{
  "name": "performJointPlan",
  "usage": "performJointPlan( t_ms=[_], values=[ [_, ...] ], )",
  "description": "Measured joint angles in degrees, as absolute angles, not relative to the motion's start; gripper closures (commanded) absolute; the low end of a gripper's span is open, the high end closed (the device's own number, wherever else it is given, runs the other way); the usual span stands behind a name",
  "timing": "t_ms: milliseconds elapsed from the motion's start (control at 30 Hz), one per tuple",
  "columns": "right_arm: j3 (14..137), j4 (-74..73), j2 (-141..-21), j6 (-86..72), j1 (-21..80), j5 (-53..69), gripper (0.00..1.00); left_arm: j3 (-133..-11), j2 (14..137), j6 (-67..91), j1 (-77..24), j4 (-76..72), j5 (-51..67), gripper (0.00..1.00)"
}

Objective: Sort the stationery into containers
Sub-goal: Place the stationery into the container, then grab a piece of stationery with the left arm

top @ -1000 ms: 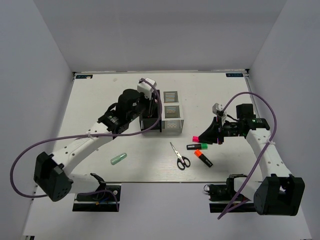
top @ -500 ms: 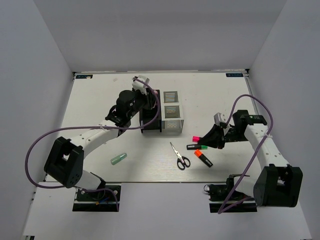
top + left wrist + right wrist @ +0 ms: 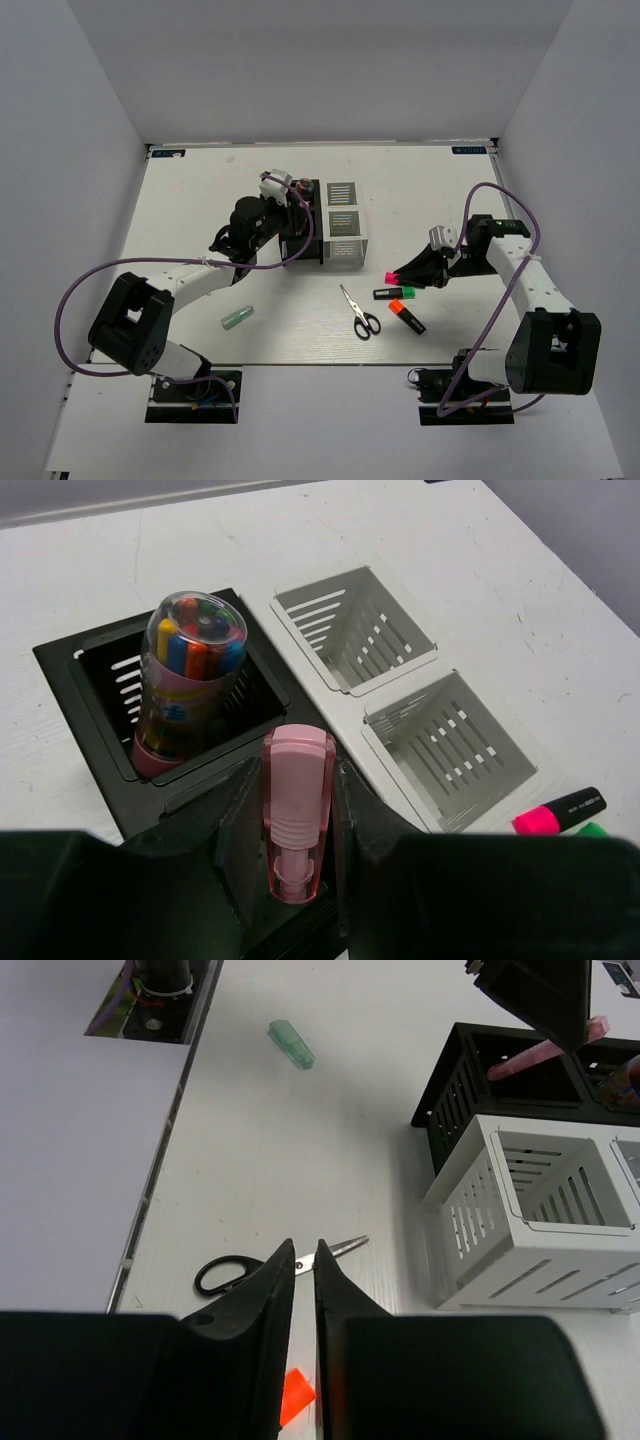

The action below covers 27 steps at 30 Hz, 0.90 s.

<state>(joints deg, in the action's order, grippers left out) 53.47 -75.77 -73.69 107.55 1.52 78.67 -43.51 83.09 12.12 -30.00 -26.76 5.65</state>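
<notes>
Between the fingers of the left hand [image 3: 297, 785]: clip [image 3: 297, 815], pink, pinched by its sides, its far end at the mouth of the near cell of the black box [image 3: 60, 662].
Far cell of that box: tube [image 3: 190, 680] of coloured pens, standing a little tilted.
White box [image 3: 395, 645]: just beside the black one, both cells bare.
Step in hand: by my reading, putting the clip into the near black cell.
How to do it well: centre the clip over the opening, clear of the rim and the tube. Lower it until most of it is inside, then part the fingers and lift straight up so nothing catches the slotted wall.
Right hand [image 3: 304, 1252]: fingers almost together, a thin gap, nothing in it. It is well above the desk [image 3: 200, 200], near the scissors [image 3: 360, 312] and three markers [image 3: 395, 295].
Pen [image 3: 237, 318]: alone on the desk near the left arm, apart from the boxes.
</notes>
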Motion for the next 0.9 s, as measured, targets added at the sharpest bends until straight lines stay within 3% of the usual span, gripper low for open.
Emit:
performJointPlan(
  t_ms=[33, 100, 133, 200, 333, 367, 400, 433, 467, 567, 600, 633, 667, 700, 833, 900],
  values=[
    [53.47, -75.9, -73.69, 107.66, 1.52, 78.67, 0.82, -43.48, 83.09, 12.25, -29.78, -27.03, 5.65, 0.48],
    [53.47, -76.18, -73.67, 107.68, 1.52, 78.67, 0.79, -43.48, 83.09, 12.62, -29.56, -27.44, 5.67, 0.26],
    [53.47, -76.2, -73.67, 107.5, 1.52, 78.65, 0.79, -43.48, 83.09, 12.45, -29.45, -27.46, 5.65, 0.09],
    [53.47, -76.27, -73.58, 106.37, 1.52, 78.61, 0.77, -43.48, 83.09, 12.75, -29.36, -27.49, 5.61, 0.05],
    [53.47, -76.36, -72.62, 101.78, 1.5, 78.39, 0.76, -43.51, 82.91, 12.75, -29.3, -26.89, 5.63, 0.06],
    [53.49, -76.36, -72.03, 99.37, 1.5, 78.15, 0.8, -43.66, 82.76, 12.64, -29.3, -26.24, 5.78, 0.27],
    [53.47, -76.36, -71.35, 96.4, 1.5, 77.87, 0.95, -44.01, 82.39, 12.64, -29.32, -24.93, 5.98, 0.52],
    [53.3, -74.61, -70.3, 92.62, 1.52, 77.34, 1.0, -44.84, 81.82, 12.4, -29.43, -22.41, 6.11, 0.8],
    [52.8, -70.63, -68.79, 83.11, 1.52, 76.01, 1.0, -46.5, 80.97, 11.55, -29.61, -18.59, 6.35, 1.0],
    [49.25, -56.49, -62.35, 57.04, 1.58, 66.78, 1.0, -54.59, 77.45, 8.75, -31.33, -3.38, 4.8, 1.0],
    [48.53, -51.79, -60.36, 48.66, 1.63, 62.87, 0.73, -57.63, 75.83, 7.57, -32.1, 2.11, 4.19, 0.89],
    [48.42, -48.31, -59.18, 41.91, 1.58, 60.49, 0.1, -59.7, 73.82, 6.35, -32.47, 6.94, 3.84, 0.7],
    [48.6, -44.99, -58.57, 36.16, 1.54, 58.94, 0.09, -60.8, 71.48, 5.17, -32.6, 11.55, 4.27, 0.51],
    [49.01, -42.96, -58.54, 32.53, 1.52, 58.08, 0.09, -61.12, 69.01, 3.27, -32.49, 16.6, 4.67, 0.45],
    [52.47, -39.24, -62.59, 22.9, 1.61, 56.27, 0.09, -61.78, 65.84, -1.45, -30.55, 36.86, 5.3, 0.34],
    [53.36, -38.17, -64.62, 20.05, 1.74, 53.01, 0.19, -62.08, 68.64, -3.07, -30.17, 45.74, 4.97, 0.31]
  ],
)
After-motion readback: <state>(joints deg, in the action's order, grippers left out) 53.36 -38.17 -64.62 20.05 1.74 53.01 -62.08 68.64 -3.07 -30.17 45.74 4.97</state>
